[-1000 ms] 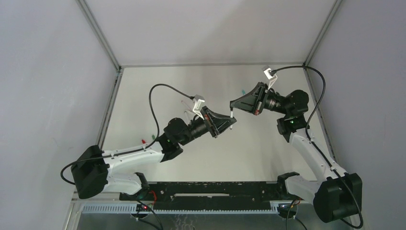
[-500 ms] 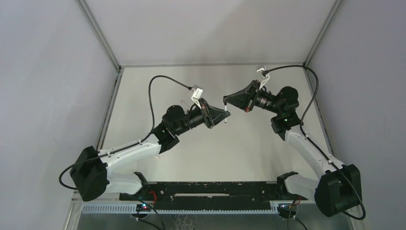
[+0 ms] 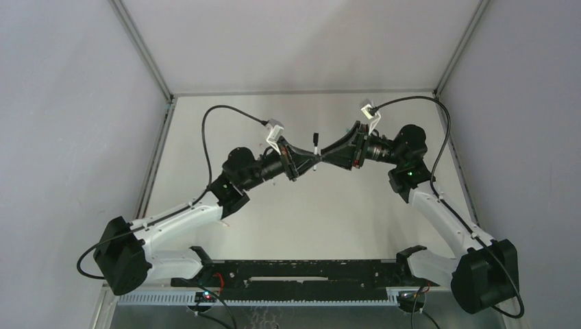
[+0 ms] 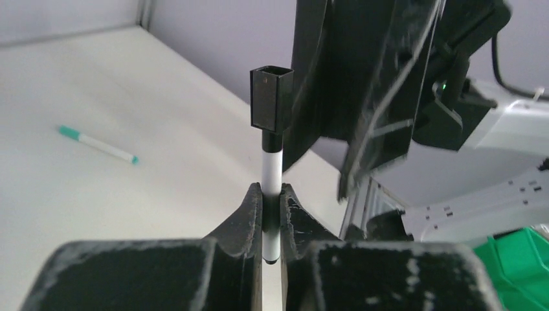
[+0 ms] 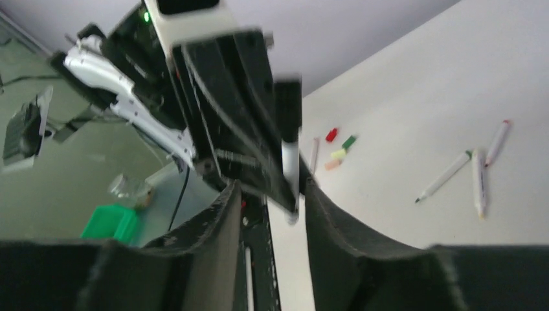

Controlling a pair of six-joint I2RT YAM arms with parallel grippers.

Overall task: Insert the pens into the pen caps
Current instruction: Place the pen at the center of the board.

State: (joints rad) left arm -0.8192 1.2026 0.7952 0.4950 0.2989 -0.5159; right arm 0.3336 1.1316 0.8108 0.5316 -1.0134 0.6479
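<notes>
The left gripper (image 4: pixel 271 194) clenches the pen (image 4: pixel 271 165) low on its barrel, black cap (image 4: pixel 270 98) atop, above the tabletop (image 4: pixel 97 194) nearer its far edge. The right gripper (image 5: pixel 270 188) straddles it, released. Light, stiff, probably slippery: hold mid-barrel.

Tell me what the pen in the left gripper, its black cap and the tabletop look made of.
Pen: likely plastic, smooth glossy white barrel. Black cap: probably moulded plastic, matte, hollow square end. Tabletop: unclear; smooth matte off-white sheet, perhaps laminate.
</notes>
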